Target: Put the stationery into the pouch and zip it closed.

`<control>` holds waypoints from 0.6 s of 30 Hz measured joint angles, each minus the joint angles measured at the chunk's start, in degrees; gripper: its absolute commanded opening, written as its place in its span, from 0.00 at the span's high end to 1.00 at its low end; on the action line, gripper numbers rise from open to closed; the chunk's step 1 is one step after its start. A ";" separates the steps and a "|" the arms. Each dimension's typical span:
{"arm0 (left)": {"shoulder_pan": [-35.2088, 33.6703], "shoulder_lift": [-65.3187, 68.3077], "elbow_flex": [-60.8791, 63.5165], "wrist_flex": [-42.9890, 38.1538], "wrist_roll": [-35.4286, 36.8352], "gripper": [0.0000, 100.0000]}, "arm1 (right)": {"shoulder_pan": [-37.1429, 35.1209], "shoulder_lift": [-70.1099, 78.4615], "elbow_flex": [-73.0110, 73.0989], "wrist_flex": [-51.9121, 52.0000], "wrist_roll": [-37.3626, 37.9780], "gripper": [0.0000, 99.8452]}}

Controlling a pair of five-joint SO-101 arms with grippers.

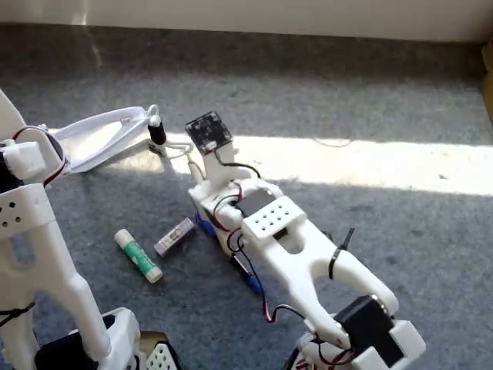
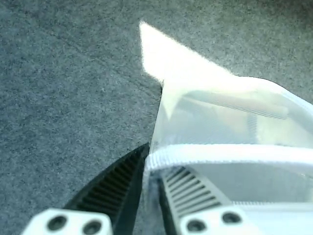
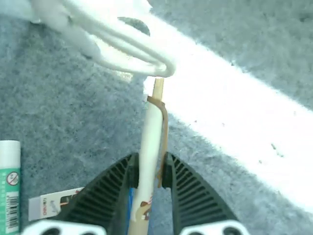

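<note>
The white mesh pouch (image 1: 100, 137) hangs open above the grey carpet, and my left gripper (image 2: 151, 188) is shut on its zipper rim (image 2: 220, 154). My right gripper (image 3: 149, 164) is shut on a cream pen (image 3: 151, 132) with a brown clip. The pen's tip nearly touches the pouch's cord loop. From above, the right gripper (image 1: 194, 173) sits just right of the pouch's end, where a small black piece (image 1: 156, 132) stands. A green-and-white glue stick (image 1: 139, 256), a small eraser pack (image 1: 175, 236) and a blue pen (image 1: 248, 274) lie on the carpet.
A bright strip of sunlight (image 1: 370, 166) crosses the carpet beyond the right arm. The left arm's base (image 1: 46, 254) stands at the front left, close to the glue stick. The blue pen lies partly under the right arm (image 1: 308, 262).
</note>
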 measured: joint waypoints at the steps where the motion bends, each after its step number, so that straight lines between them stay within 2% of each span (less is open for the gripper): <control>1: 0.00 0.00 0.00 0.00 0.00 0.99 | 0.70 -0.88 0.00 0.18 0.00 0.99; 8: 2.90 0.00 0.00 0.00 0.00 0.99 | 3.25 -6.59 1.49 1.05 0.00 0.99; 18: 9.14 0.00 0.00 0.00 -0.09 0.99 | 10.81 -11.96 1.85 1.14 0.00 0.99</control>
